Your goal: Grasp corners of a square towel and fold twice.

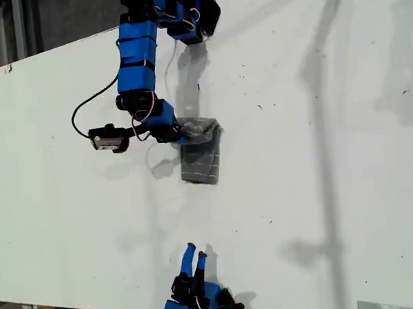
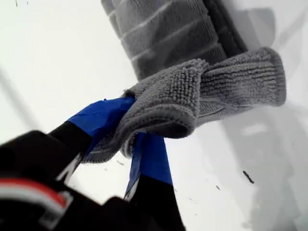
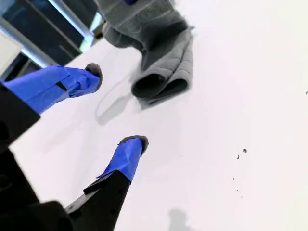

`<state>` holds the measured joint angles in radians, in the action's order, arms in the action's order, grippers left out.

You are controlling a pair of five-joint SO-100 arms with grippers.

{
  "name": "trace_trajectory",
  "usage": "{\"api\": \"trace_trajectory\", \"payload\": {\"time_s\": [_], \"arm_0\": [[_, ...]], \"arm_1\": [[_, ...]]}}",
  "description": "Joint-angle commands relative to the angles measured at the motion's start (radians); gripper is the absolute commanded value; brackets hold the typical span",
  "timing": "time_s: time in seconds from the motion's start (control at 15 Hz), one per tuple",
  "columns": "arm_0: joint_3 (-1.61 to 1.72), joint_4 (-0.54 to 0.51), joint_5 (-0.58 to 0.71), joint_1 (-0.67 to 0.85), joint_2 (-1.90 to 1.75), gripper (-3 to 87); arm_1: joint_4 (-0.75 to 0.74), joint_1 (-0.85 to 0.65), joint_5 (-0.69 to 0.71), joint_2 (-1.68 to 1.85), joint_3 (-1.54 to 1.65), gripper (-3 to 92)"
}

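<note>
This looks like a robotics lab or workshop bench. A big plain white table point(image 1: 319, 190), scuffed with small dark specks, fills nearly everything. Two small blue arms are mounted at opposite edges, one point(image 1: 138, 61) at the exterior view's top with bare red and white wires and a black cable point(image 1: 86, 109) looping off it, the other point(image 1: 197, 300) at the bottom. Past the table's far edge there is only a dim grey wall point(image 1: 54, 20), and the second wrist view catches dark metal framing point(image 3: 53, 33). Nothing homely shows.
</note>
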<state>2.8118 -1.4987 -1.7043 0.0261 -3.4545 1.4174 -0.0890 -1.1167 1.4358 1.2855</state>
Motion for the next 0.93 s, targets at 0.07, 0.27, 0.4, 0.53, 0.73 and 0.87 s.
{"api": "trace_trajectory", "payload": {"time_s": [0.07,0.27,0.4,0.53,0.73,0.87], "arm_0": [[0.008,0.002,0.008,0.020,-0.006,24.9],[0.008,0.002,0.006,0.017,-0.006,24.9],[0.011,0.003,0.011,0.021,-0.006,24.9],[0.012,0.005,0.015,0.023,-0.006,24.9],[0.014,0.005,0.017,0.026,-0.006,24.9],[0.014,0.005,0.018,0.028,-0.006,24.9]], "arm_1": [[-0.046,0.002,0.054,-0.095,-0.155,-0.1],[-0.055,0.003,0.066,-0.104,-0.173,1.5],[-0.086,-0.002,0.087,-0.104,-0.175,16.5],[-0.095,-0.005,0.094,-0.104,-0.181,20.6],[-0.098,-0.006,0.115,-0.101,-0.198,24.6],[-0.080,-0.011,0.121,-0.054,-0.187,26.8]]}}
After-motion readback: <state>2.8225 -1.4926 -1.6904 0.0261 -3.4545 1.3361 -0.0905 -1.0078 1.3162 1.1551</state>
